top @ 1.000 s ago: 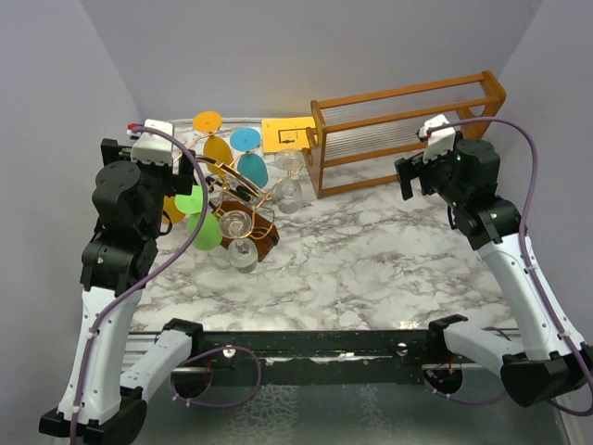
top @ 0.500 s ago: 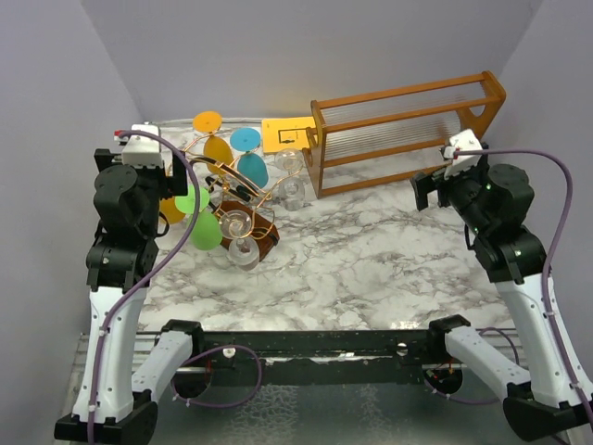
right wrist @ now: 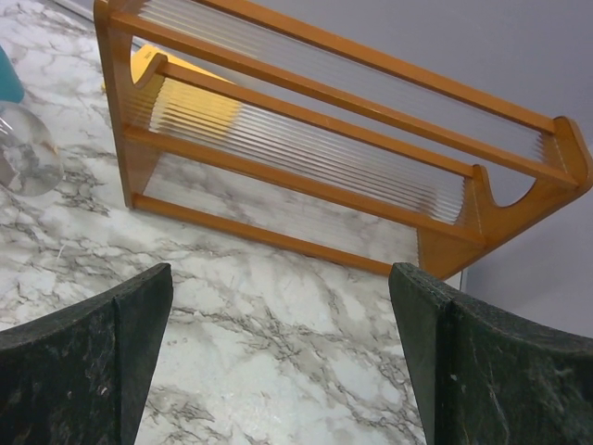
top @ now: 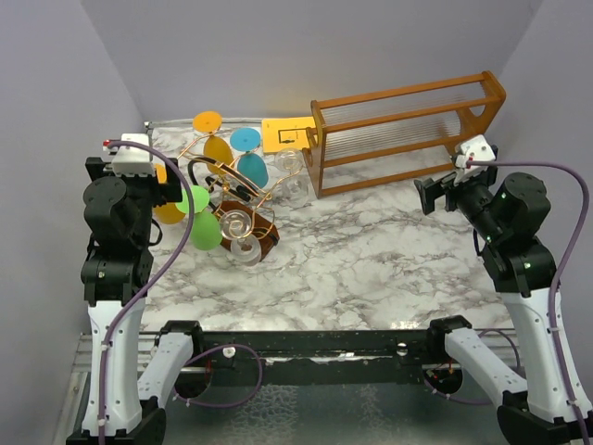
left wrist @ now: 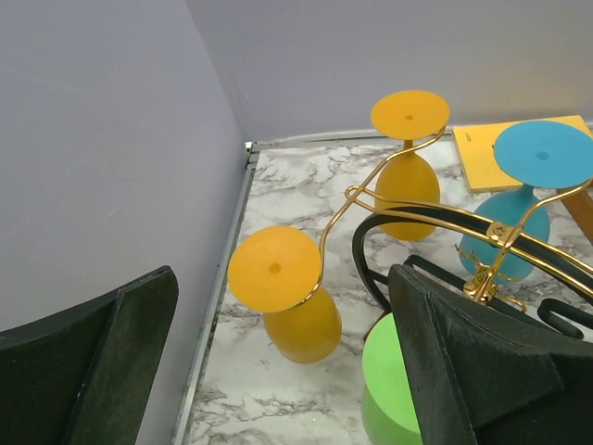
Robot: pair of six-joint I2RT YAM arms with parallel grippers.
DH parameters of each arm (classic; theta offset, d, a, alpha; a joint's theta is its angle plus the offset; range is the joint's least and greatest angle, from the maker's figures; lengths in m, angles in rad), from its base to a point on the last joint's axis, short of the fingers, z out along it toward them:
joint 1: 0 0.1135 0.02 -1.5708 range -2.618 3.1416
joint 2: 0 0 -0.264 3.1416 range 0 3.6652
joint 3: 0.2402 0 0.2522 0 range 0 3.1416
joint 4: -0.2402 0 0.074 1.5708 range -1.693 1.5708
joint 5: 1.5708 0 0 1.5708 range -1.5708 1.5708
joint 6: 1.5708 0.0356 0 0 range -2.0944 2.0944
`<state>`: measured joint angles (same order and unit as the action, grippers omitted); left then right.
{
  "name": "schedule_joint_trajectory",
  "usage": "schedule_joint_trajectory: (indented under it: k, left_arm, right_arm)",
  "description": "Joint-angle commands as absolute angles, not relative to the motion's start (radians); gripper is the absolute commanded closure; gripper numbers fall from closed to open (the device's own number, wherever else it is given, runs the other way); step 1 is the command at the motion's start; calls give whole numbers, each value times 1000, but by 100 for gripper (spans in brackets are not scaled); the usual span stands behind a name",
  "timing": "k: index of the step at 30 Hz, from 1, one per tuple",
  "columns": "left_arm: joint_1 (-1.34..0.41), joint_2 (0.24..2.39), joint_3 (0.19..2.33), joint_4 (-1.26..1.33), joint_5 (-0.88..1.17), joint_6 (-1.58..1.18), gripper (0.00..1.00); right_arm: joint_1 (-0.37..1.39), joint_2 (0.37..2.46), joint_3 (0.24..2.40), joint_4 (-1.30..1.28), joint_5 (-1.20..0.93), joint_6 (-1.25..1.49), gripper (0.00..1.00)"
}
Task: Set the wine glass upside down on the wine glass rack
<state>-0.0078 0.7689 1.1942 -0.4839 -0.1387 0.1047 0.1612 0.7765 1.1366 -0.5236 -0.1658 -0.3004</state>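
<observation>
Wide open and empty on both sides: left tool (top: 173,185) just beside the wine glass rack (top: 266,244), right tool (top: 431,195) well apart, facing the wooden frame (right wrist: 113,93). Hung on the rack's gold arms over the counter (top: 371,260), bowl down, foot up, stem upright: orange wine glass (left wrist: 274,269), just ahead of the left tool.

The top camera looks down from behind the arms on the whole bench (top: 371,250). The left wrist camera sits close on the left of the wine glass rack (top: 236,190) (left wrist: 435,218). The right wrist camera, well right of the rack, faces the wooden frame (right wrist: 116,102) (top: 408,102). The top view shows both.
</observation>
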Motion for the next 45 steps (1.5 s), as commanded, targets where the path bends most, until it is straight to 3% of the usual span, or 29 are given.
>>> schedule_joint_trajectory:
  k: [1,14,45]
  left_arm:
    - [2,756,1199,-467,-115,81,1]
    - [0,761,1222,-518,-24,76,1]
    - [0,763,1237,-536,-73,93,1]
  right_arm:
    - [149,778,1137,-533,-174,-283,0]
    - [117,782,1128,-517,-150,-267,0]
    - [109,779,1131,-532,-172,-284,0]
